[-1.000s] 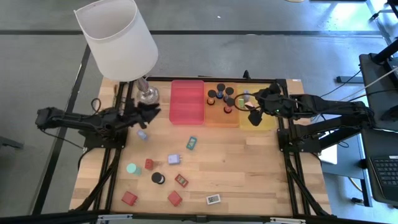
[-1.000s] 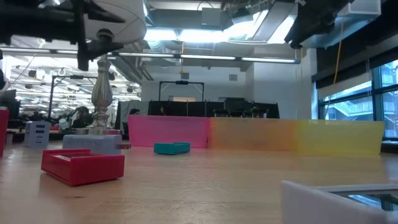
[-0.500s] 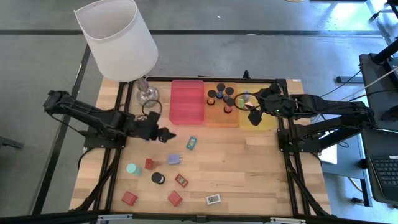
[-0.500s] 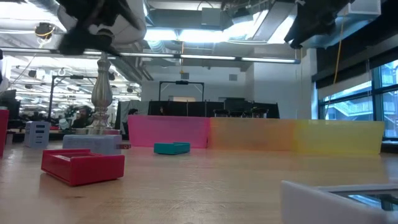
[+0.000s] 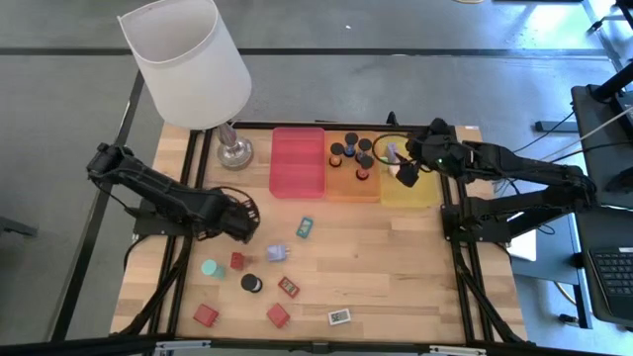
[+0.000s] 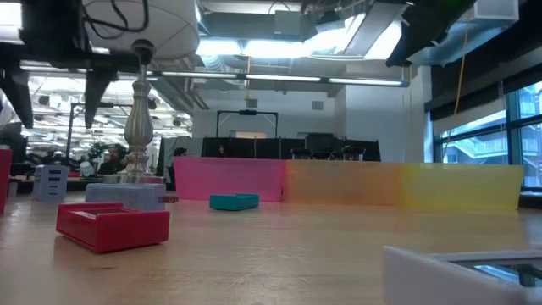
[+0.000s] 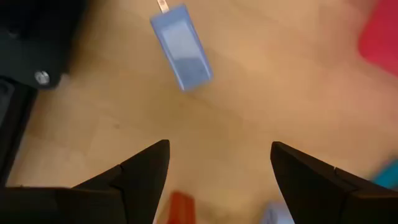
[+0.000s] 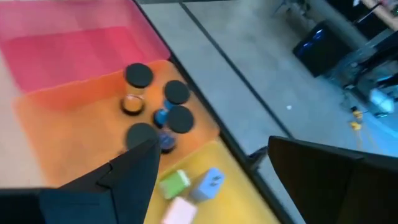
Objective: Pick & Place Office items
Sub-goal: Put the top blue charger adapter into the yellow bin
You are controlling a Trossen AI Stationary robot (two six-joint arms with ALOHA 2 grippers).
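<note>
Office items lie loose on the wooden table: a lavender cube [image 5: 277, 253], a teal block [image 5: 305, 227], a red cube [image 5: 237, 261], a teal-topped cylinder [image 5: 210, 268], a black cylinder [image 5: 251, 283], red blocks [image 5: 206, 315] and a white block [image 5: 339, 316]. My left gripper [image 5: 247, 229] points down, open, over bare wood beside a lavender block [image 7: 180, 46]. My right gripper [image 5: 404, 176] hangs open and empty above the yellow tray [image 5: 420, 193]. That tray holds green [image 8: 173, 184], lavender [image 8: 208, 182] and pink [image 8: 180, 210] cubes. Black cylinders [image 8: 139, 76] stand in the orange tray [image 5: 341, 188].
A red tray [image 5: 298, 160] sits at the far edge, left of the orange one. A white-shaded lamp [image 5: 188, 59] rises on its metal base [image 5: 234, 151] at the far left corner. Black frame rails run along both table sides. Bare wood lies at the right near side.
My left gripper has swung from beside the lamp base toward the table's near side. It has tipped from nearly level to pointing down and has rolled, and it has stayed open. My right gripper has shifted slightly toward the far edge over the yellow tray.
</note>
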